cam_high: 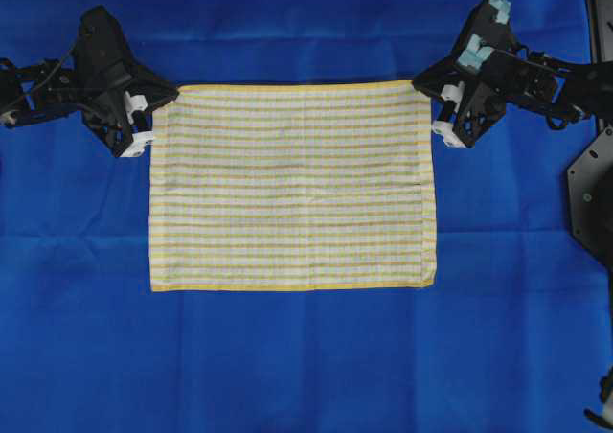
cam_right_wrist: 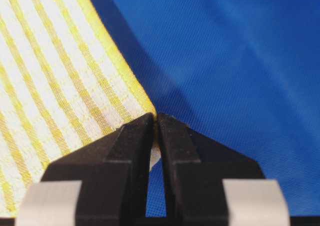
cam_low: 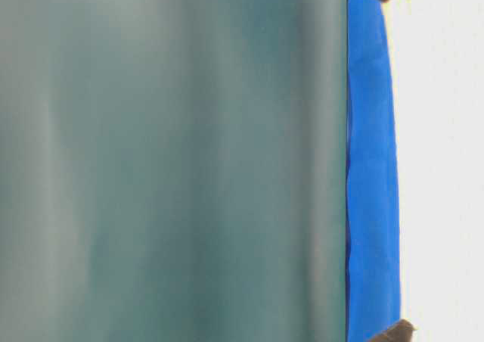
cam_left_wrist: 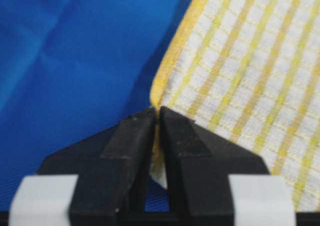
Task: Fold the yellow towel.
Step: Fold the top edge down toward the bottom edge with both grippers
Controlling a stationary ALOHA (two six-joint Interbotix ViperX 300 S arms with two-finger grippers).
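Overhead view: the yellow towel [cam_high: 292, 186] lies spread on the blue table cloth [cam_high: 306, 356], a white rectangle with fine yellow stripes and a yellow hem, its long sides running across the view. My left gripper [cam_high: 153, 117] meets the towel at its far left corner; my right gripper [cam_high: 436, 107] meets it at its far right corner. The two near corners of the towel lie flat on the cloth, well apart from both grippers.

Left wrist view: my left gripper [cam_left_wrist: 156, 117] is pressed together on the towel [cam_left_wrist: 250, 86], with the hemmed corner pinched between the two black fingers [cam_left_wrist: 132, 146] and a small tab of cloth showing below the tips. The towel rises from the blue table cloth [cam_left_wrist: 75, 61] toward the pinch.

Right wrist view: my right gripper [cam_right_wrist: 156, 120] is likewise clamped on the towel [cam_right_wrist: 50, 86], the corner caught between its fingers [cam_right_wrist: 180, 151]; the blue table cloth [cam_right_wrist: 240, 61] fills the side away from the towel.

Table-level view: a blurred grey-green surface and a strip of the blue table cloth [cam_low: 372, 168] are legible; the towel shows as a washed-out white area along the right side.
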